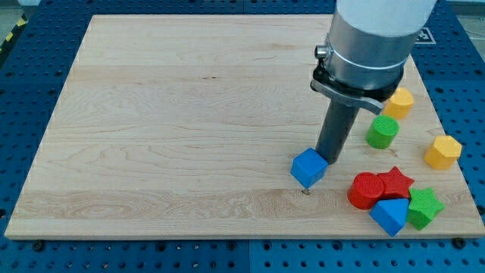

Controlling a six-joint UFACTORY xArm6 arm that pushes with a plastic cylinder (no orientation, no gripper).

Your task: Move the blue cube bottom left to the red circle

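Blue cube (308,167) resting on the wooden board (167,129), low and right of centre, at about 10 o'clock from the red circle (366,190) and a short way apart from it. Tip (327,158) of the dark rod touching or just beside the cube's upper right edge, at roughly 2 o'clock from the cube; exact contact hard to tell. No jaws on this rod, so nothing released, clenched or grasped.

Red star (396,182) touching the red circle at its 2 o'clock. Blue block (389,215), wedge-like, at the circle's 5 o'clock, with a green star (424,208) beside it at 3 o'clock. Green cylinder (383,131) at 2 o'clock from the cube. Yellow block (399,101) farther up, near the arm's housing; another yellow block (442,152) near the board's right edge.
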